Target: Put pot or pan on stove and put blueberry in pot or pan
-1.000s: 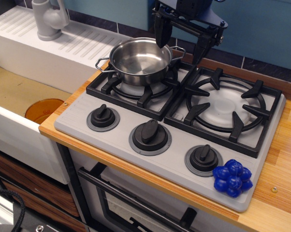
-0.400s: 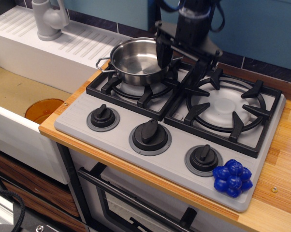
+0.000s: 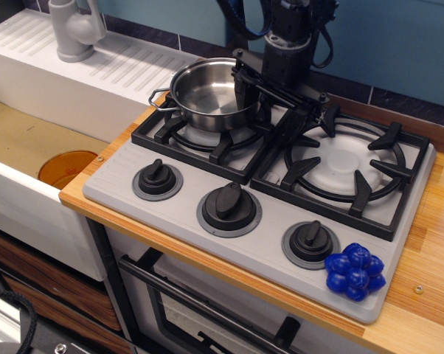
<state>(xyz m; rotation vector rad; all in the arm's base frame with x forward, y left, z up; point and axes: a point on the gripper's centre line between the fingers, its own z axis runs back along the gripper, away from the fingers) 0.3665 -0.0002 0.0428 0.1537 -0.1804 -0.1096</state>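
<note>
Behind the pot's [image 3: 211, 96] right rim, the gripper [image 3: 270, 103] stands spread, handle hidden.

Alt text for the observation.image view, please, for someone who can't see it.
A steel pot sits on the left grate of a grey stove, with the robot's open claw lowered at its right rim, one finger inside and one outside. A blue blueberry lies at the stove's front right corner, beside the rightmost knob.
</note>
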